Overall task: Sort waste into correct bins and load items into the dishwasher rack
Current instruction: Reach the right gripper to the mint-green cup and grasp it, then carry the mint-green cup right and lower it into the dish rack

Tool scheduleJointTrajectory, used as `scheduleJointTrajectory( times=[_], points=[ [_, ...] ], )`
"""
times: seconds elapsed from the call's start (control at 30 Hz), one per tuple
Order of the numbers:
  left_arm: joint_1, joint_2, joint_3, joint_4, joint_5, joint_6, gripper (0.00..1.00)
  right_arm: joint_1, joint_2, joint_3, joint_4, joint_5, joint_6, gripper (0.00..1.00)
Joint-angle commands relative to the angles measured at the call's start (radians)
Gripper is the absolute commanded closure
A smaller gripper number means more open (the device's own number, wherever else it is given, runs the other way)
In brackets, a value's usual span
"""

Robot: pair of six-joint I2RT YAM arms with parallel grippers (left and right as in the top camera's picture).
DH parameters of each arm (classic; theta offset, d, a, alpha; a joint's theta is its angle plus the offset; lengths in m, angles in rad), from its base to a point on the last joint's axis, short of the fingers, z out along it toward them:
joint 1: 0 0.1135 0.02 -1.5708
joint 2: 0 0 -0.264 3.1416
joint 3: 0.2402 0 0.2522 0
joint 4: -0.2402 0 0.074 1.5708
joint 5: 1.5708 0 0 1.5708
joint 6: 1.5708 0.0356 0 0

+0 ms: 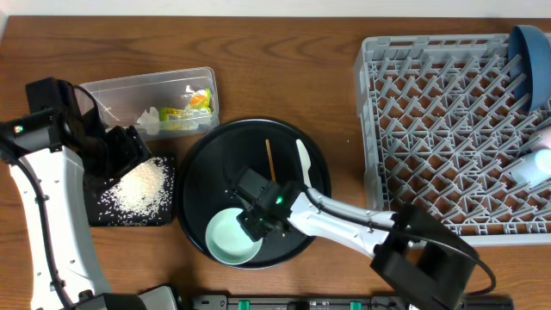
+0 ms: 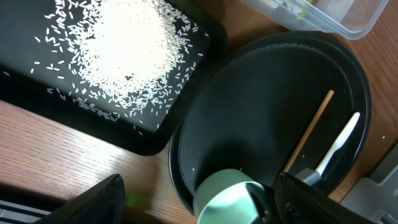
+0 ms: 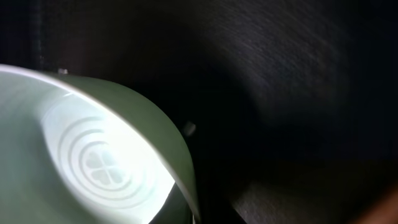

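The pale mint bowl sits tilted at the front of the round black tray. My right gripper is shut on its rim; the bowl fills the right wrist view and also shows in the left wrist view. A wooden stick and a white utensil lie on the round tray. My left gripper is open and empty above the shallow black tray, which holds the rice heap. The clear tub holds the snack wrapper and white scraps.
The grey dishwasher rack stands at the right, with the dark-blue bowl at its far corner and a light-blue cup at its right edge. Bare wooden table lies between the round tray and the rack.
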Motion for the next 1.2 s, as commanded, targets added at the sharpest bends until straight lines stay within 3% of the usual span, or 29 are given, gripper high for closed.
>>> scheduleJointTrajectory(
  times=[0.0,0.27,0.53,0.83,1.17],
  points=[
    [0.003,-0.001,0.007,-0.006,-0.006,-0.013,0.21,-0.077,-0.093,0.068,-0.059,0.138,-0.018,0.99],
    [0.005,-0.001,0.007,-0.005,-0.108,-0.015,0.22,-0.326,-0.255,0.262,-0.216,0.441,-0.187,0.99],
    [0.094,0.036,0.007,0.003,-0.242,-0.076,0.15,-0.65,-0.324,0.323,-0.186,0.589,-0.324,0.99],
    [0.206,0.144,0.007,0.019,-0.249,-0.057,0.13,-1.003,-0.309,0.324,-0.057,0.683,-0.568,0.99],
    [0.206,0.147,0.007,0.028,-0.24,-0.058,0.13,-1.131,-0.2,0.324,0.18,0.903,-0.912,0.99]
  ],
)
